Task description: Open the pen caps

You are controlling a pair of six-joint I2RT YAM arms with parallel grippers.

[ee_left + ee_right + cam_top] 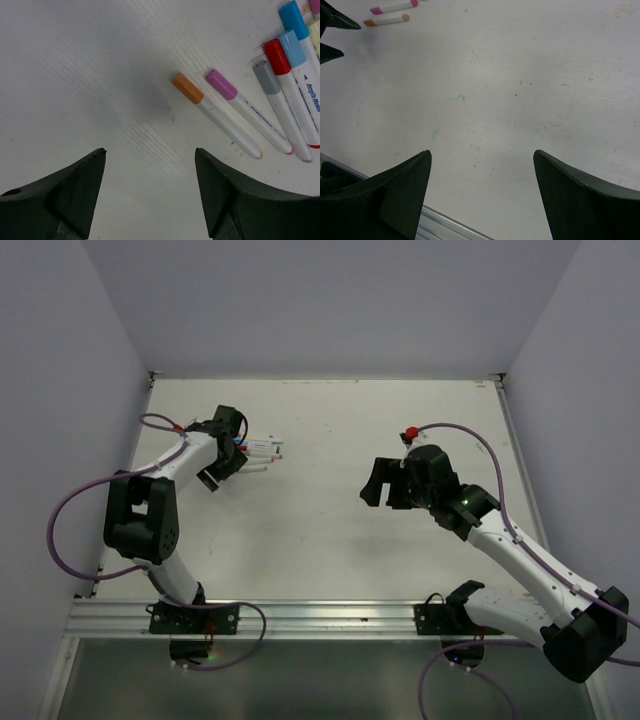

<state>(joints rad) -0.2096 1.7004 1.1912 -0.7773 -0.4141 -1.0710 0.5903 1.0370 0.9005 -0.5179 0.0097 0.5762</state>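
Several white pens [280, 115] lie side by side on the table, up and to the right of my left gripper [150, 150]. Each pen wears its cap: orange [187, 88], pink [221, 84], grey [266, 77], red [276, 56], light blue [291, 41] and blue [293, 19]. The left gripper is open over bare table and touches no pen. From above, the pens [262, 452] lie just right of the left gripper [238, 452]. My right gripper [372, 483] hangs open mid-table with nothing in it [482, 152]. Its view shows the pink-capped pen [394, 7] and the orange-capped pen [385, 20] far off.
A metal rail [300, 615] runs along the table's near edge and also shows below the right gripper [445, 222]. White walls [110, 390] close the table on the left, back and right. Purple cables [70, 510] loop off both arms.
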